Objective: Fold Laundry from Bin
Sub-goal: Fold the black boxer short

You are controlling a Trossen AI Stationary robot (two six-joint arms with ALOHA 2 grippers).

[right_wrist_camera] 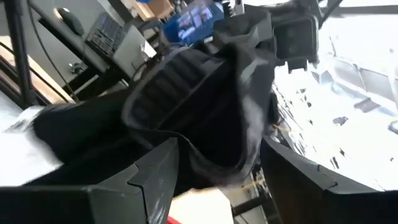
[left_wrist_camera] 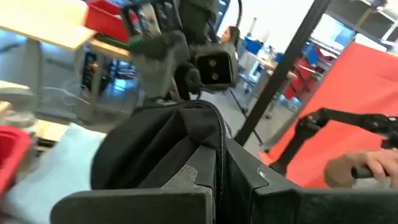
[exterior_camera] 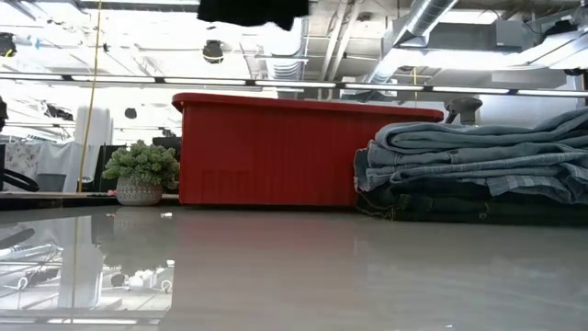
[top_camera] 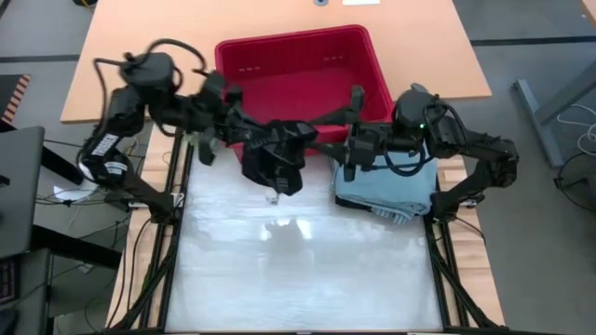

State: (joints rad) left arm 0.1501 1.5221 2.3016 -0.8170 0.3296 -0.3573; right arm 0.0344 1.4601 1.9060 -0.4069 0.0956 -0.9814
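Up top, both arms meet over the table's near edge of the red bin [top_camera: 296, 58], black garment [top_camera: 277, 160] dangling between them. Left gripper [top_camera: 240, 130] pinches it tight; right gripper [top_camera: 321, 141] stands wide around the cloth. Low down, folded denim stack [exterior_camera: 478, 175] sits beside the bin.

The cloth [top_camera: 275, 154] hanging between my arms is black, plain, with a small white tag at its lower edge. Behind it the bin [top_camera: 303, 65] is bright red. On my right the folded pile [top_camera: 386, 191] is light blue denim, with a blue-grey striped piece in it. The plant [exterior_camera: 141, 165] is green in a pale speckled pot. My table [top_camera: 298, 270] is glossy white, and the desk [top_camera: 121, 56] beyond is tan.
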